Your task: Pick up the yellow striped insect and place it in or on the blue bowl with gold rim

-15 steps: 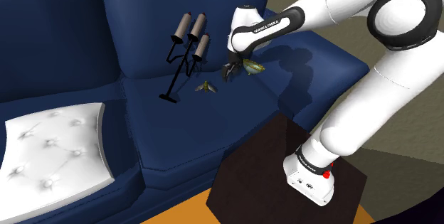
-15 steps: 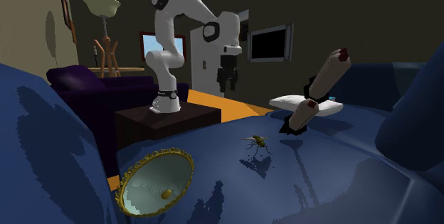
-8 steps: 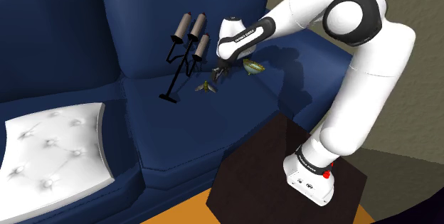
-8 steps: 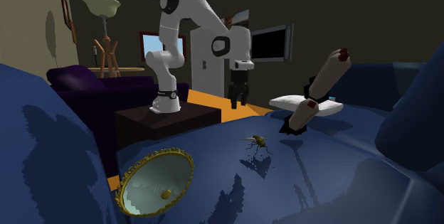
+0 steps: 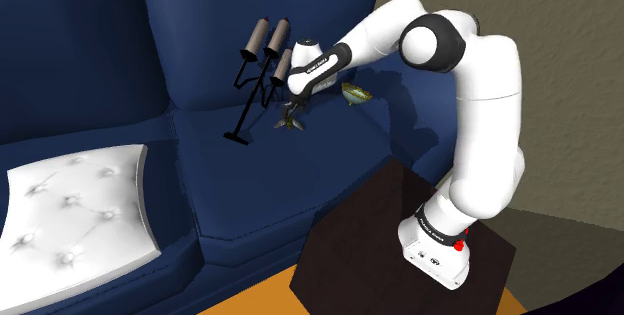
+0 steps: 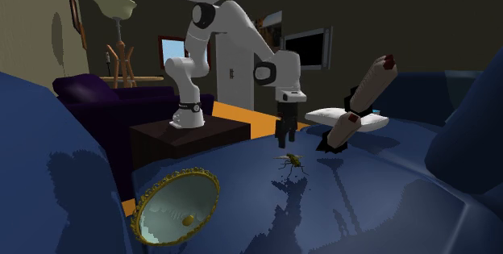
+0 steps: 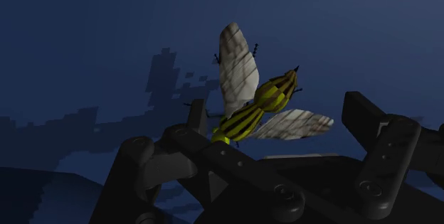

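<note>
Gripper (image 6: 283, 138) jaws stand apart just above the yellow striped insect (image 7: 256, 109), which lies on the blue sofa seat (image 6: 387, 204) at 5 o'clock of the gripper in the second exterior view, the bowl (image 6: 165, 212) at 8 o'clock from it. It looks very light, with thin, fragile wings, so the striped body is the part to pinch. Its long axis runs away from the hand, pointed tail outward.

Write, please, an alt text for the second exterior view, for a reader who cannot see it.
A white robot arm holds its open black gripper close over a yellow striped insect on a dark blue sofa. A gold-rimmed bowl lies on the sofa at the view's lower left, nearer the camera.
</note>
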### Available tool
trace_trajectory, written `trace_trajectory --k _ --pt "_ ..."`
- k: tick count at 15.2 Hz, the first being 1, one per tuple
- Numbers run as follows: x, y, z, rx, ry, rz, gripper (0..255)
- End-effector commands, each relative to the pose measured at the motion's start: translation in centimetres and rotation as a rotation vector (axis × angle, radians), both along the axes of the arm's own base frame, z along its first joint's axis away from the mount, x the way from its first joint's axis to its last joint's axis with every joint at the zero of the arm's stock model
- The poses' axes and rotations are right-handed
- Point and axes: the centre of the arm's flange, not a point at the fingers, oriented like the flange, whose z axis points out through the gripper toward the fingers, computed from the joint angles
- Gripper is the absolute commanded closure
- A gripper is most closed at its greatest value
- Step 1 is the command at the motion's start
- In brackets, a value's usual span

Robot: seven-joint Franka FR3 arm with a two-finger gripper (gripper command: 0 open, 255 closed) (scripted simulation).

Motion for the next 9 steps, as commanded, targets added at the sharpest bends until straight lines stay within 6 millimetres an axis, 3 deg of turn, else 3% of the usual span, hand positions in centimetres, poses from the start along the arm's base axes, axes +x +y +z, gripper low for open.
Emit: trace_trajectory --k 1,9 --pt "0.9 -0.3 -0.9 0.0 -0.005 -0.002 0" --pt "1.1 -0.4 -4.9 0.0 -0.005 -0.002 0"
